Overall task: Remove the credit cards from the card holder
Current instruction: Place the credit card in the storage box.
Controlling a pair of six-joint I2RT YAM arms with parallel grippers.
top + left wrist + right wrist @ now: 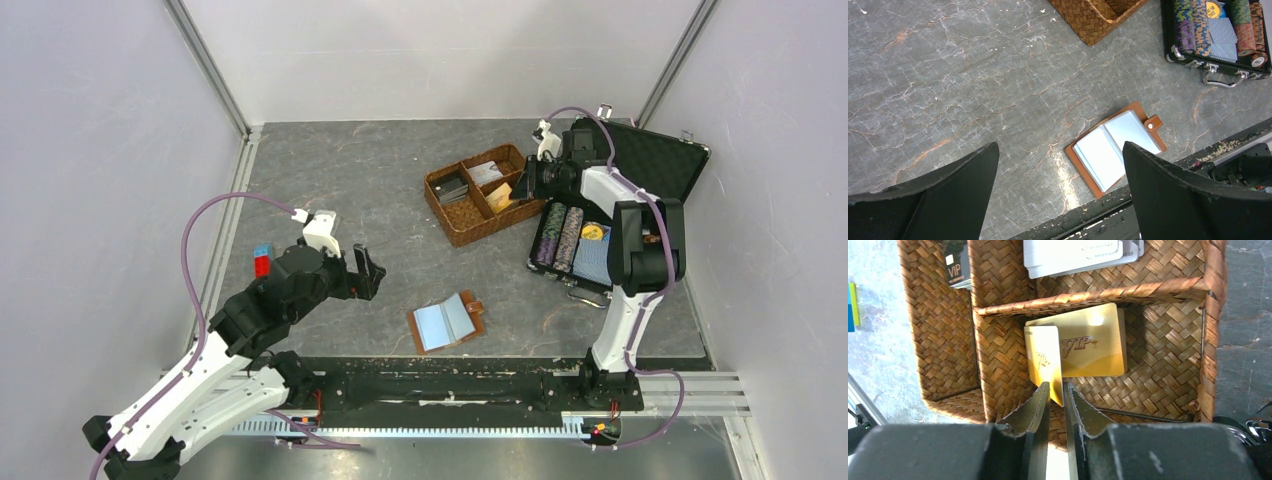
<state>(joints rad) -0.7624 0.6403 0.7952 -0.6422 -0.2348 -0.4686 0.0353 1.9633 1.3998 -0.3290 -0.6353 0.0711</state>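
While above the basket (1088, 294): right gripper (1055, 390) pinching gold credit card (1044, 357) edge-on.
Left gripper (1059, 147): fingers apart.
Card holder (1115, 147): open flat, lower centre; sleeve contents unclear.

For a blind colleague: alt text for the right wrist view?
The right gripper pinches a thin gold VIP card on edge over a woven brown basket compartment where another gold card lies flat. White cards fill the next compartment.

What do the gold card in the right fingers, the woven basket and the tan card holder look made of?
Gold rectangular card: probably plastic, glossy; thin, printed lettering. Brown compartment basket: matte woven cane or similar fibre; plaited strips show. Tan folding card holder: leather-like cover, shiny clear sleeves.
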